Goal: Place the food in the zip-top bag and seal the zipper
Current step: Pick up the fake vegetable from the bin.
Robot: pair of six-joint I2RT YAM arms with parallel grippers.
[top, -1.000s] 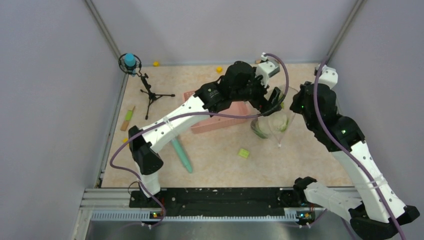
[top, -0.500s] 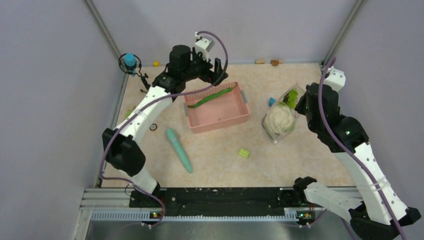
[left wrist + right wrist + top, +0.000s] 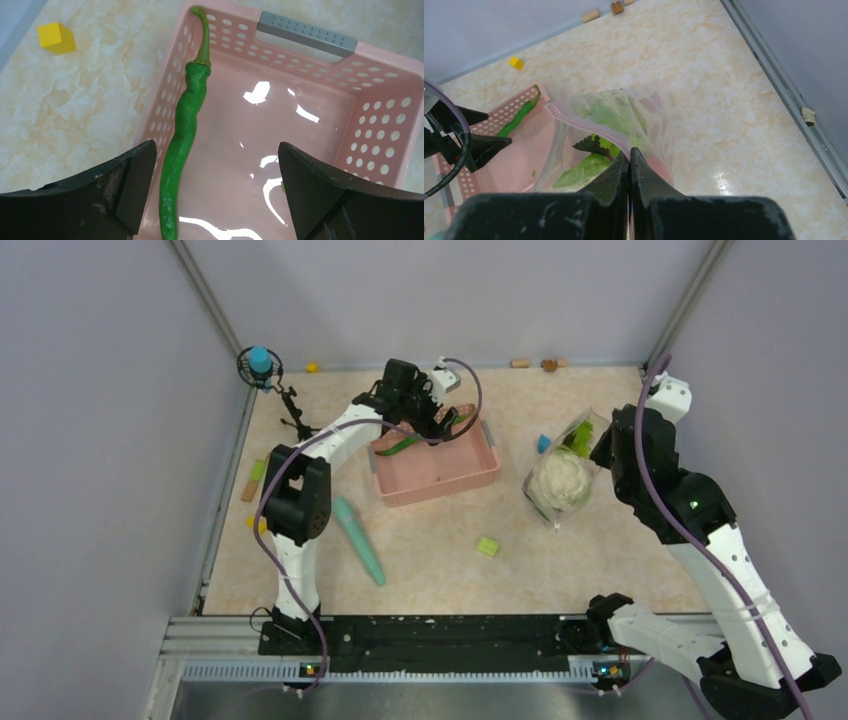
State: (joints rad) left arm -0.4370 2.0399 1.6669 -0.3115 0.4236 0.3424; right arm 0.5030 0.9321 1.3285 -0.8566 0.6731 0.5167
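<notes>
Pink perforated plastic fills my left wrist view: the basket (image 3: 372,125), with a grey handle at its 12 o'clock end. My left gripper (image 3: 215,157) hangs over it, fingers spread wide apart and holding nothing. A long green chilli pepper (image 3: 182,140) lies along the basket wall at 9 o'clock in that view, with its stem pointing to 12. Its lower end is just beside one of my fingers, and I cannot tell whether they touch. Outside the basket, at 10 o'clock, a yellow cube (image 3: 56,37) sits on the marbled table (image 3: 60,115).

Seen from overhead, the basket sits a little toward 11 o'clock from the table's middle. The zip-top bag (image 3: 553,508) is at 3 o'clock from it, near but not touching. My right gripper (image 3: 629,156) has its fingers pressed together, clamped on the bag's mouth edge at the bag's 2 o'clock side. The zipper (image 3: 584,119) runs as a thin pinkish strip from my fingertips toward 10 o'clock in the right wrist view, unsealed, and the mouth stands open. Inside the clear plastic I see the white cauliflower (image 3: 560,482) and, nearer the mouth, the leafy greens (image 3: 581,433).

A teal stick (image 3: 358,540) lies on the table at 7 o'clock from the basket. A small yellow-green block (image 3: 487,546) sits at 5 o'clock from it.
</notes>
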